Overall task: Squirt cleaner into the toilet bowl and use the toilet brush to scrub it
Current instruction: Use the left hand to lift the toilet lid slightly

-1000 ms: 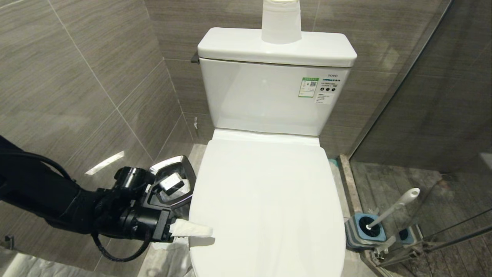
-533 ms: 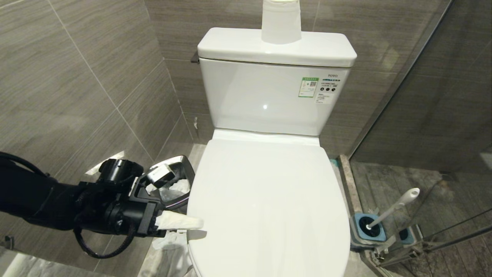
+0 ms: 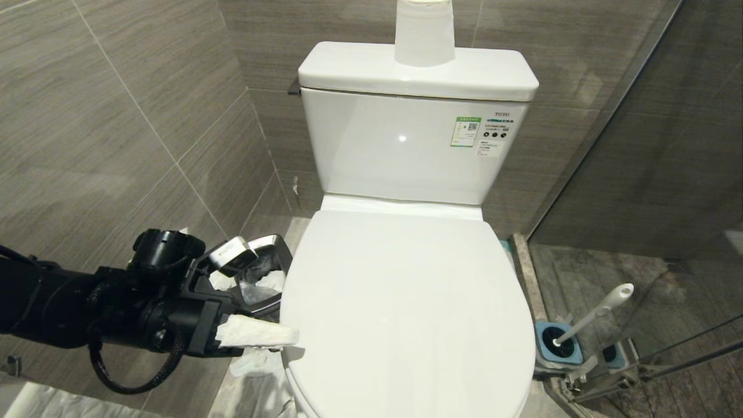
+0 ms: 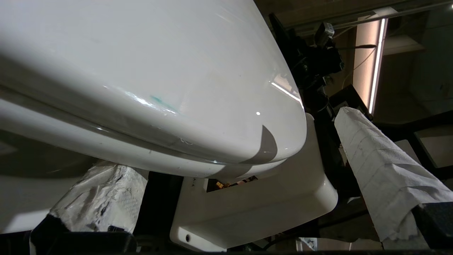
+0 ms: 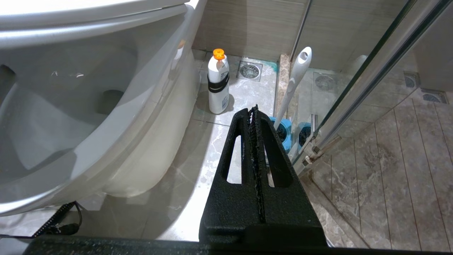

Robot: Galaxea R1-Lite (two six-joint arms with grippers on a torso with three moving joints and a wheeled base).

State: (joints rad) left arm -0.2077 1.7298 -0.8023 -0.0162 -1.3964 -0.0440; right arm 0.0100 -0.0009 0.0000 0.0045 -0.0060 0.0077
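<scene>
The toilet's white lid (image 3: 406,313) is partly raised, so the toilet bowl's inside and its outer wall (image 5: 106,134) show in the right wrist view. My left gripper (image 3: 273,348) is open at the lid's left front edge, its fingers (image 4: 382,170) wrapped in white paper, with the lid's rim (image 4: 226,141) between them. The cleaner (image 5: 218,85), a white bottle with an orange cap, stands on the floor right of the toilet. The toilet brush (image 3: 592,316) leans in its blue holder (image 3: 557,342). My right gripper (image 5: 252,109) hangs shut and empty near the holder.
A steel waste bin (image 3: 261,278) with paper inside stands against the tiled wall just behind my left gripper. A white paper roll (image 3: 425,32) sits on the tank. A glass shower partition (image 3: 638,174) closes off the right side. A floor drain (image 5: 250,70) lies behind the cleaner.
My left gripper has risen a little with the lid's edge, still open. The lid's outline looks slightly wider. The right arm has stayed still.
</scene>
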